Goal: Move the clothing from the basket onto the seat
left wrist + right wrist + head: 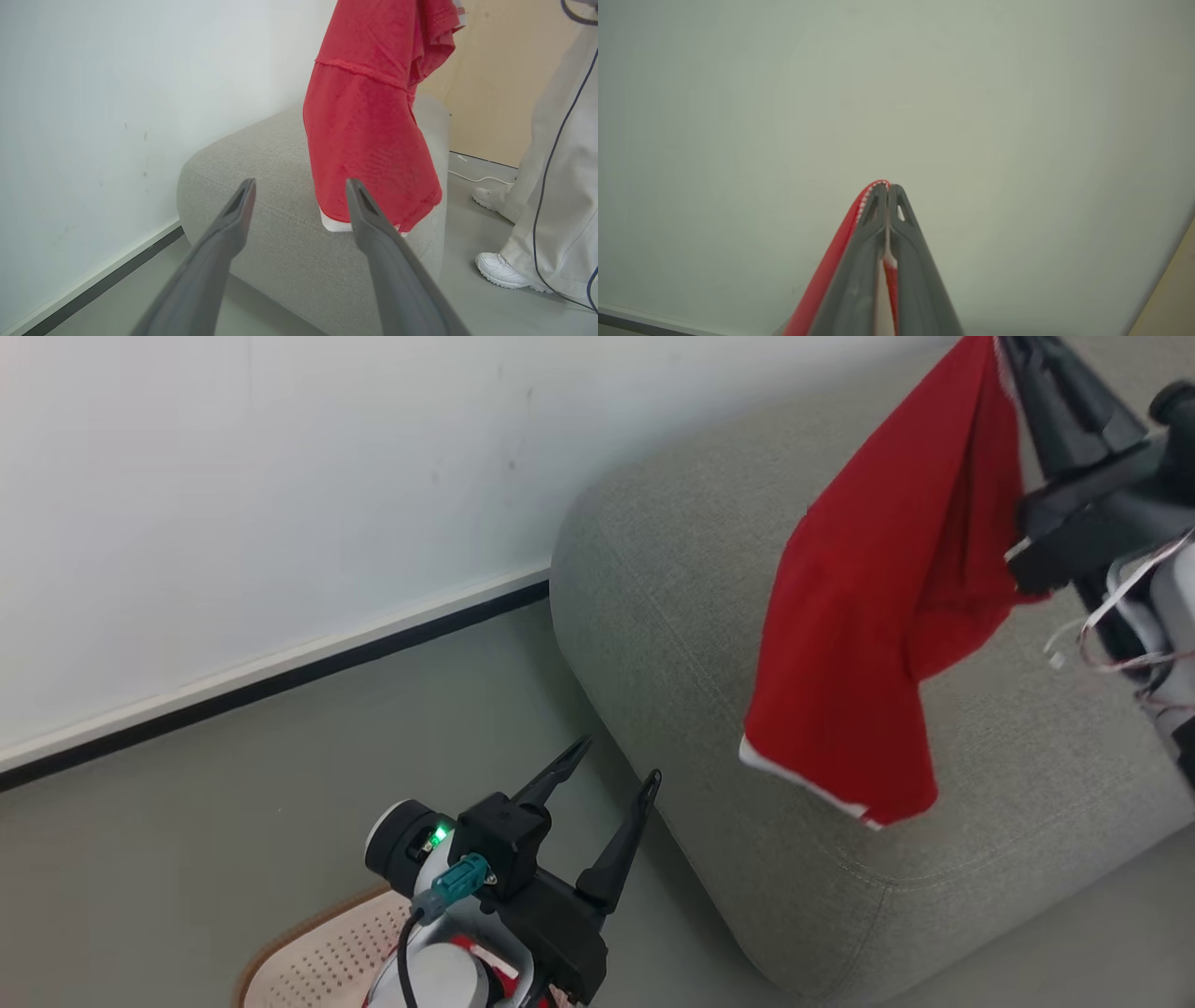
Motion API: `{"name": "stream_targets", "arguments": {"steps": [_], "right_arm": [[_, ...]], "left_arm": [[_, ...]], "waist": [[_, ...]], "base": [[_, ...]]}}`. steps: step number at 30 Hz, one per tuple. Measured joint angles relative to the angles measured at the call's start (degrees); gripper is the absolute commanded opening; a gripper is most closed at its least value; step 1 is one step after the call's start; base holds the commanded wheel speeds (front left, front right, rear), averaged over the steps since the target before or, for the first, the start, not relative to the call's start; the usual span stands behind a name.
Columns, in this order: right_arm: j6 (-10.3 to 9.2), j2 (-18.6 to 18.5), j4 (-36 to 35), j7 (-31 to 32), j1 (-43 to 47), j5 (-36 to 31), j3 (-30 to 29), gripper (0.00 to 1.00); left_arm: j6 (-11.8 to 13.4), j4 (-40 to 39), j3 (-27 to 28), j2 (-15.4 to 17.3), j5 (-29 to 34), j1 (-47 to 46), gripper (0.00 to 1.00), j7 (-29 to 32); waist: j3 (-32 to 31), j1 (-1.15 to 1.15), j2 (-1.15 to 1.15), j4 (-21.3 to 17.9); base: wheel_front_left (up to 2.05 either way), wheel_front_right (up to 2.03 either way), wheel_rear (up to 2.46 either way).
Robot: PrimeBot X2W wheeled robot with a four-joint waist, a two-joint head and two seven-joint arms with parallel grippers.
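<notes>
The right fingers [873, 224] are pressed together on a fold of the clothing [868, 616], pinching it by a stitched white band. In the head view the red garment hangs from them at 2 o'clock, draped in front of the seat [672, 579]. Its white hem is low over the cushion, but I cannot tell whether it touches the fabric yet.

The left fingers [621, 845] are spread wide and hold nothing. They sit at 6 o'clock in the head view, above the basket [280, 947] at 7 o'clock.

The step in hand looks like the drop onto the seat. To do it well, carry the garment further over the cushion, toward 3 o'clock and away from the rounded edge at 6 o'clock, since a soft piece released near that edge could slide to the floor. Lower until most of the fabric pools on the cushion and its weight is off the grip, and only then part the fingers. Withdraw upward along the fingers' own line so the band does not catch and get dragged back off.

In the left wrist view a person's legs [551, 163] stand at 3 o'clock beside the seat, so any sideways swing should be small.
</notes>
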Motion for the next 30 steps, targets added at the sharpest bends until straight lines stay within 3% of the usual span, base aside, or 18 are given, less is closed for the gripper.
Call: {"name": "stream_targets", "arguments": {"steps": [15, 22, 30], "right_arm": [[0.51, -6.76, 10.43, 1.60, -20.93, -1.01, -5.68, 0.00], [0.34, -10.65, 14.67, 2.11, -23.69, -0.96, -7.99, 0.00], [-1.22, -10.57, 17.05, 1.99, -26.85, -1.03, -8.88, 0.00]], "left_arm": [[0.01, -5.26, 0.60, 2.23, 2.53, -3.84, 1.00, 1.04], [0.01, -7.47, 0.60, 2.98, 3.31, -5.88, 1.00, 2.02], [0.07, -8.81, 1.29, 4.79, 4.02, -6.84, 1.00, 2.55]], "waist": [[8.12, 0.01, 0.00, 6.13], [12.81, 0.00, 0.00, 9.38], [17.28, 0.00, 0.00, 11.22]], "base": [[0.00, 0.00, 0.00], [0.00, 0.00, 0.00], [0.00, 0.00, 0.00]]}}
